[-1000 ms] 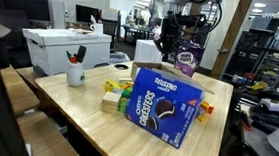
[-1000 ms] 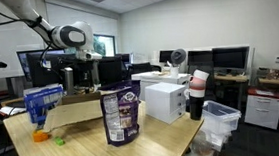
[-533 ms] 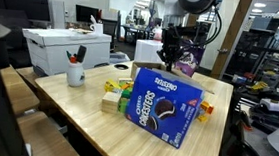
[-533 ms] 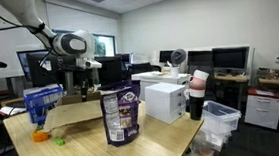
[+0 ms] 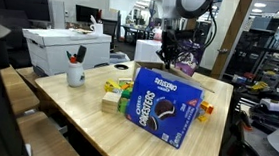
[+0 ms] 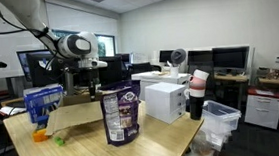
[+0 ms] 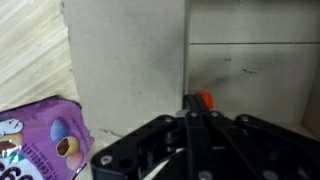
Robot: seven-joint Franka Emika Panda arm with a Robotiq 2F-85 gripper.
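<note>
While the claw (image 7: 190,104) hangs low over the cardboard box (image 7: 125,60), its fingers are clenched tight, tips together. A small orange piece (image 7: 205,100) shows right at the tips. The wrist view does not settle whether it is pinched or merely lying on the cardboard just behind.

Position: in an exterior view the claw (image 5: 168,58) sits at the far end of the tabletop (image 5: 86,114), over the cardboard box (image 5: 150,52). The purple candy bag (image 5: 188,64) is just beside it and the Oreo Cakesters box (image 5: 164,105) stands nearer the camera. In the wrist view the candy bag (image 7: 40,145) lies close to the box's flap edge.

Judgement on handling:
- Keep the wrist plumb, with motion slow and vertical. The flap edge runs close by the fingers and could catch them.
- Hold the closure steady. A piece this small would slip out with any slackening.
- Stay clear of the candy bag. It looks light and easily nudged.

Hard to read:
- The box interior is partly blocked by the claw body in the wrist view.
- In an exterior view the cardboard box (image 6: 72,115) shows only its open flap and a wall behind it, and the fingertips show against that wall.
- The orange piece is too small to find in either exterior view, and its shape is unclear.
</note>
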